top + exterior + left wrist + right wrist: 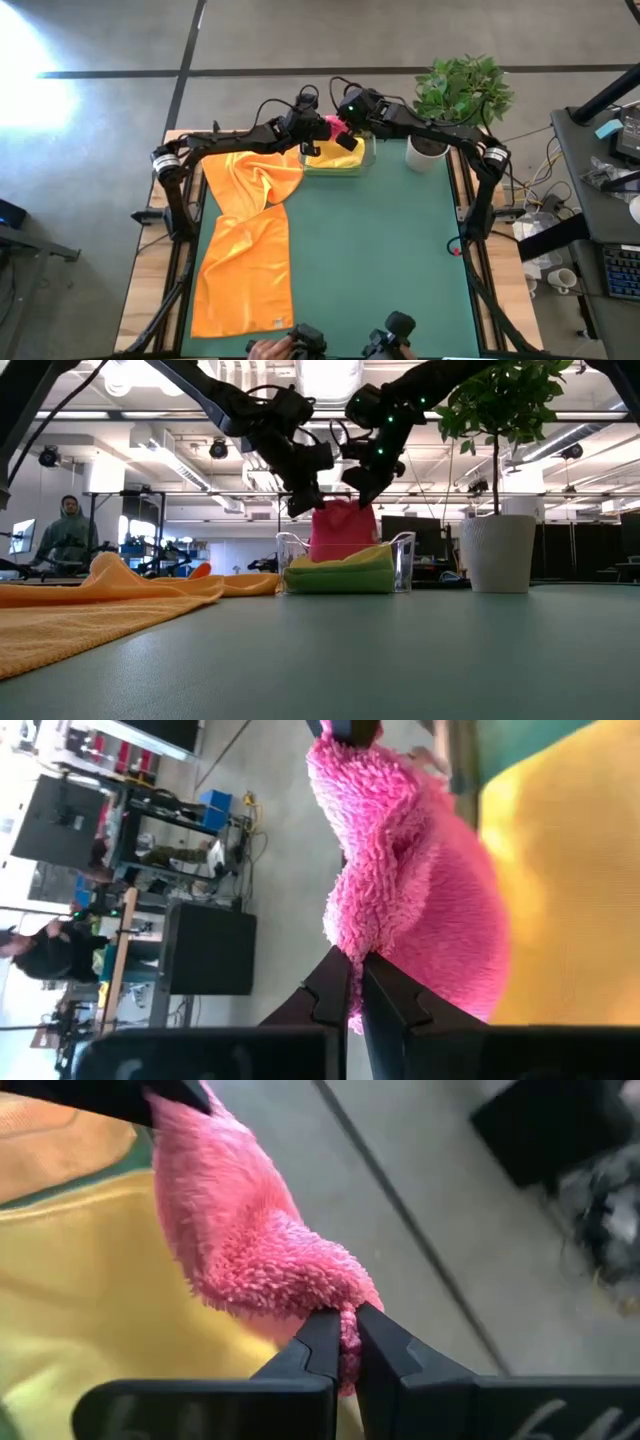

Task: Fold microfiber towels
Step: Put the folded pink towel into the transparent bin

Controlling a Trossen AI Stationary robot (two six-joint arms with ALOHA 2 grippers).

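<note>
Both grippers, left (352,982) & right (347,1342), pinch the pink towel (342,532) above the tray (404,565); soft, light, floppy — prob best held at 2 corners.

Both my dark arms reach from their side mounts to the far edge of the worktop, elbows out, wrists nearly meeting, raised above the surface. My left pincer (352,982) is clamped on a fold of the fluffy hot pink microfiber towel (420,880). My right pincer (348,1342) pinches another edge of it, fingers pressed tight.
</note>
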